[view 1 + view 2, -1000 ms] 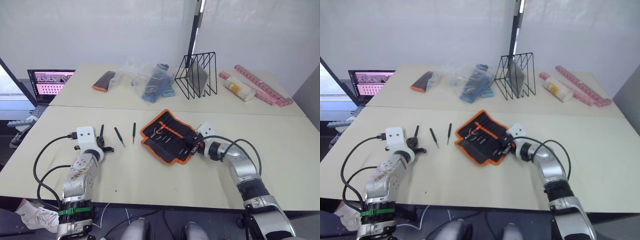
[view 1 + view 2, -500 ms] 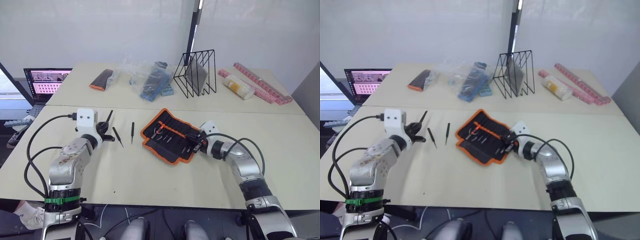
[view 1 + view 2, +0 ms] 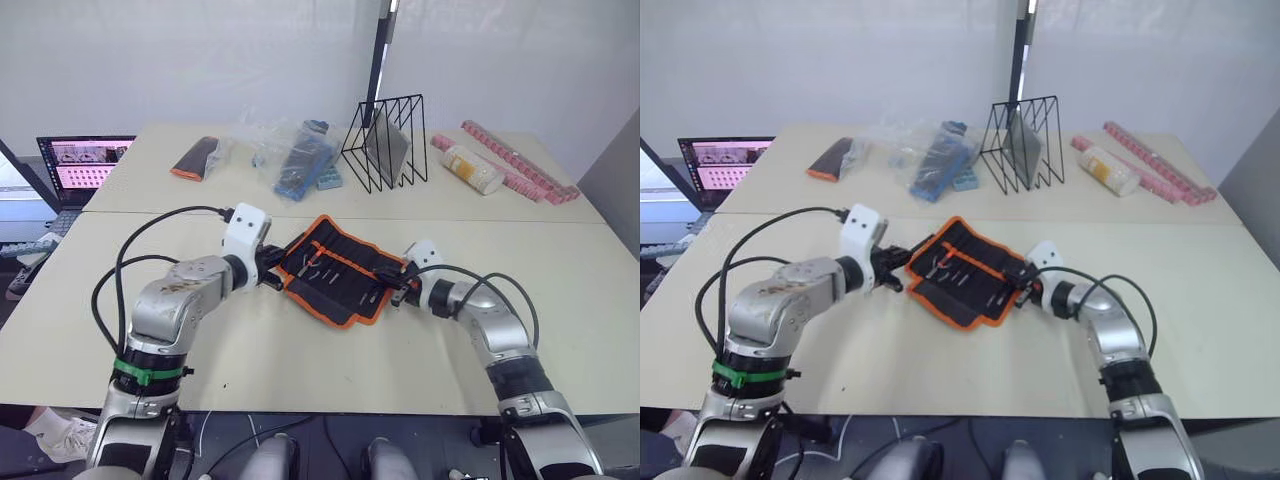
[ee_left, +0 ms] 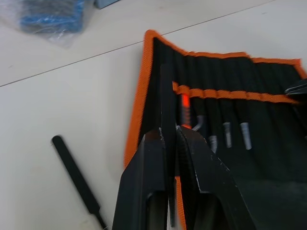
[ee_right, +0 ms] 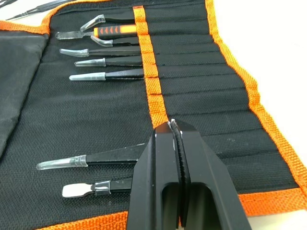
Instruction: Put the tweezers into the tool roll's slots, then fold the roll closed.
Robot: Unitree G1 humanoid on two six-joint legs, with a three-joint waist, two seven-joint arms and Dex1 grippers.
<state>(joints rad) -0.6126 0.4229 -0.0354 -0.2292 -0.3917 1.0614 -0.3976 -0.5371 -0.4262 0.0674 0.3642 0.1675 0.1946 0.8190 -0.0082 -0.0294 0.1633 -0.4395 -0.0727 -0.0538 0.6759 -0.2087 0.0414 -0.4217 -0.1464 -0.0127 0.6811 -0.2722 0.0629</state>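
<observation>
The left gripper (image 4: 169, 139) has its two black fingers (image 4: 144, 167) pinched tight on one slim black tweezer (image 4: 165, 103), which sticks out ahead of the tips and lies over the left end of the tool roll (image 3: 335, 268), close to the orange binding there. It looks lined up to go into an end slot, though I judge it is not seated yet. The right gripper (image 5: 176, 129) sits with its fingers pressed together and nothing visible between them, its tips resting on the orange slot band at the right, near part of the roll, apparently pinning the fabric flat.

Spreading out from there, the roll lies open and flat on the near table, slanting from far left to near right. Several slots are already filled: a cluster of tools with clear-capped tips (image 5: 88, 62) at one end, an orange-handled one (image 5: 115, 32) among them, and two more capped ones (image 5: 86, 159) nearer the right gripper. Two loose tweezers lie on the table (image 3: 320, 370) just left of the roll.

So the loading is well on but unfinished: the held tweezer and the two loose ones have to go in, and the fold is not begun
</observation>
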